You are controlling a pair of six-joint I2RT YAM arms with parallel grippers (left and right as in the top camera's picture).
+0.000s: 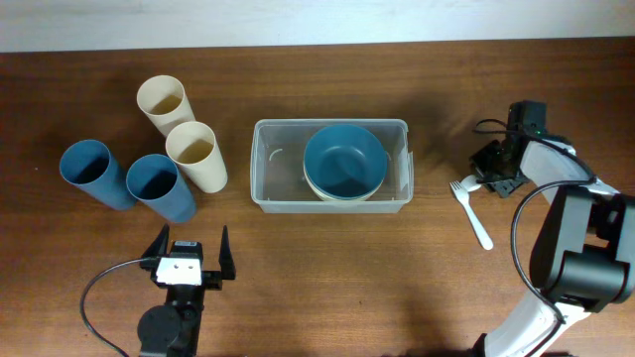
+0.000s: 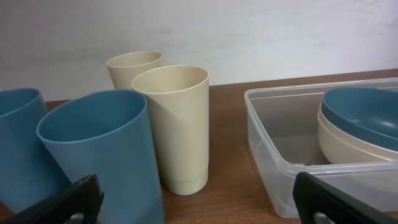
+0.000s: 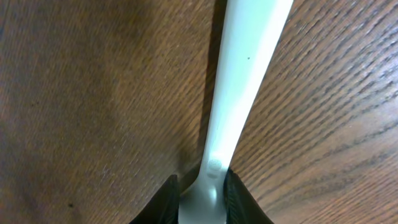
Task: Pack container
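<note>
White fork near the bench's right edge sits pinched at its neck by the right gripper, likely bound for the container; left gripper gapes wide, empty.

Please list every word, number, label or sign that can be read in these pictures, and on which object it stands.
None in any view.
The cups, the container, the bowls and the fork are plain, with no text, label or number.
</note>
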